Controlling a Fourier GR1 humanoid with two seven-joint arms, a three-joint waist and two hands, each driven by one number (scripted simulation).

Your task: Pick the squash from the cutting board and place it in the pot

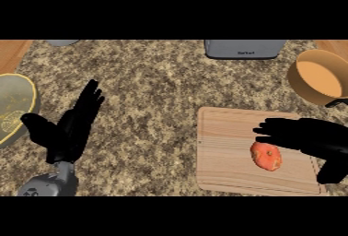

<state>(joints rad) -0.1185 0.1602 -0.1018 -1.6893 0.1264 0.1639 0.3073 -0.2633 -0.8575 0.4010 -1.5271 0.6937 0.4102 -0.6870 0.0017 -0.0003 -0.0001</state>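
Note:
An orange squash lies on the right half of the wooden cutting board at the lower right. My right hand hovers just beyond and to the right of the squash, fingers stretched left above its far end, thumb hanging down at the right; it holds nothing. The orange pot stands at the far right, upright, its inside showing from above. My left hand rests open at the left, fingers up.
A patterned plate lies at the left edge beside my left hand. A grey appliance stands at the back centre. The pot's dark handle sticks out towards the board.

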